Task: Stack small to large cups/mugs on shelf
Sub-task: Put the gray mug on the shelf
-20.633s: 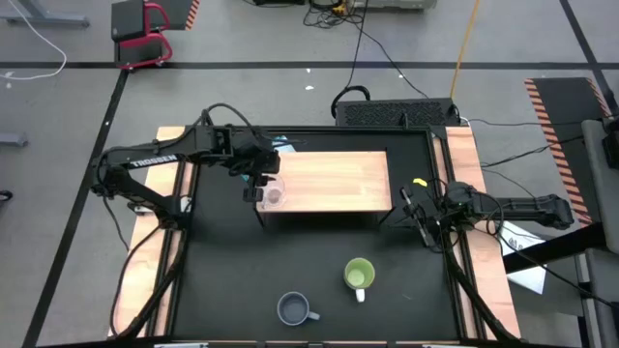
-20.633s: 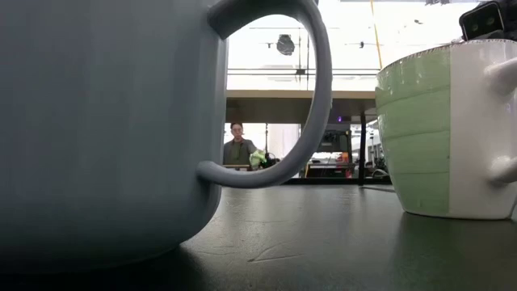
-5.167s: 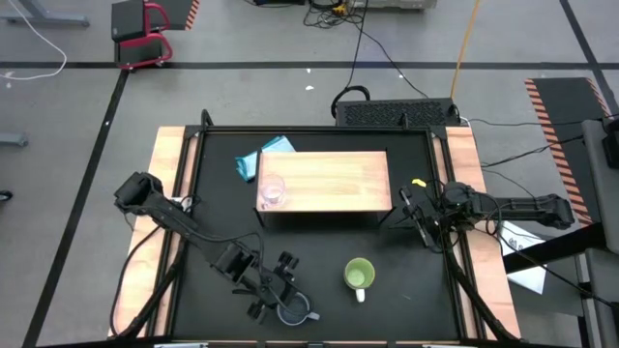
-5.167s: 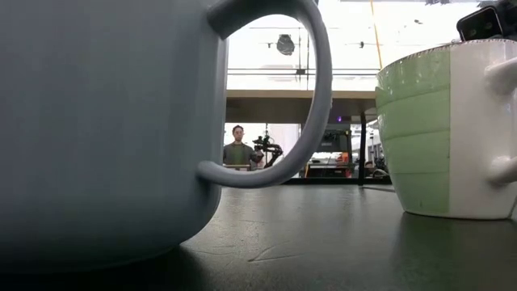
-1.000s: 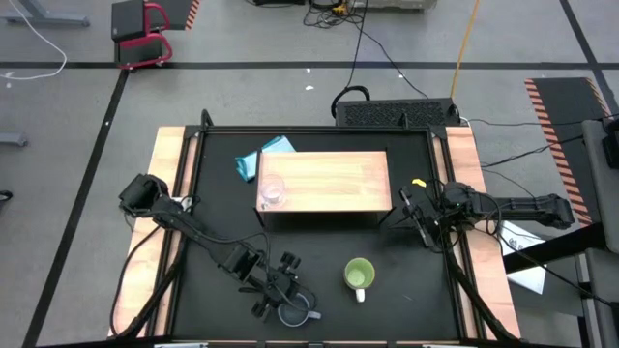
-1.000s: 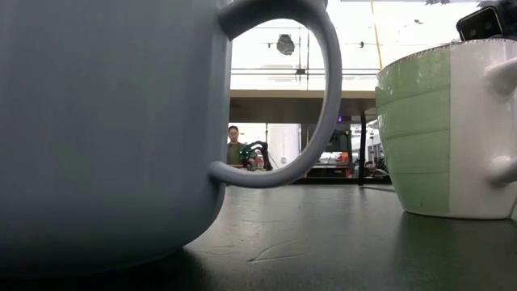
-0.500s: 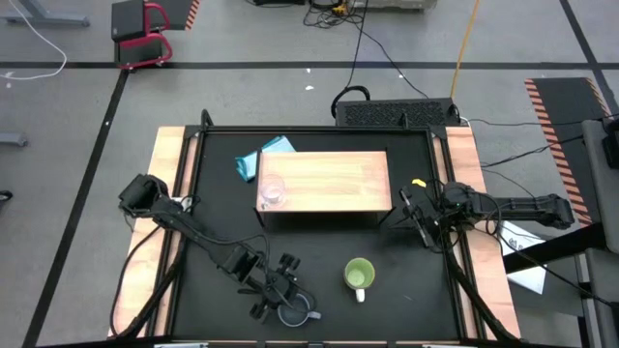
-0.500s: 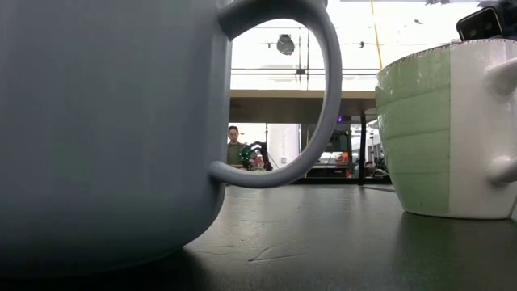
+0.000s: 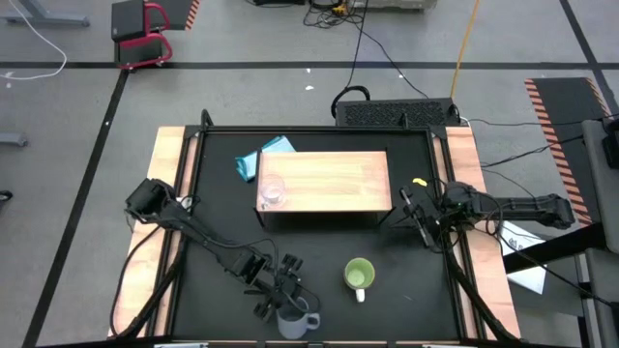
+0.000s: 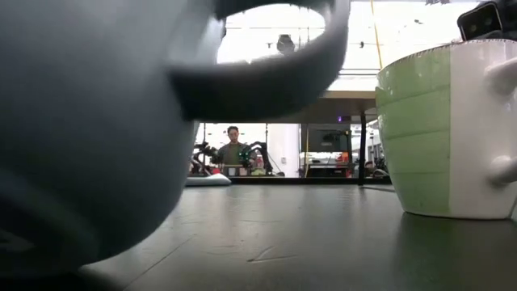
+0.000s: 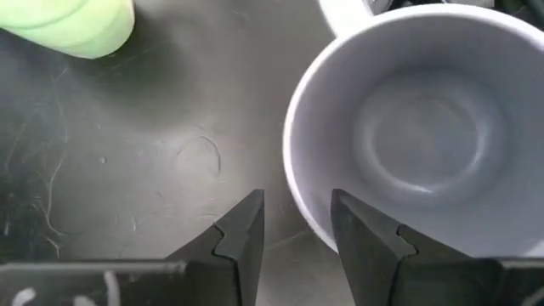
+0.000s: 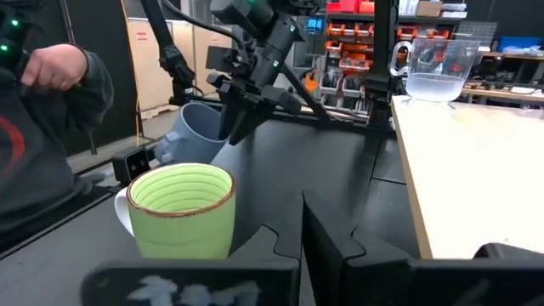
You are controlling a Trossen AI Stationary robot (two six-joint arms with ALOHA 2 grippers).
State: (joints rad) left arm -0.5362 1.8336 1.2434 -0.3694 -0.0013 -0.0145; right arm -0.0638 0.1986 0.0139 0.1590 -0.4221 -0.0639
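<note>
Place: a robotics lab or workshop, not a home
Floor: grey concrete marked with black tape lines [image 9: 290, 66]; striped hazard tape [image 9: 547, 106] at one side
Cables: loose wires [image 9: 372, 53] trail across the floor to the table
Storage: shelving with red bins [image 12: 353, 30] along the far wall
Other rigs: another robot arm [image 10: 257, 153] on a bench across the room; a person [image 10: 233, 147] stands beside it
Work table: black top [image 9: 213, 222] with light wooden side rails [image 9: 170, 193]

Grey floor [image 9: 58, 145] with black tape lines [image 9: 242, 66], red-framed cart [image 9: 141, 31], bright room beyond.
</note>
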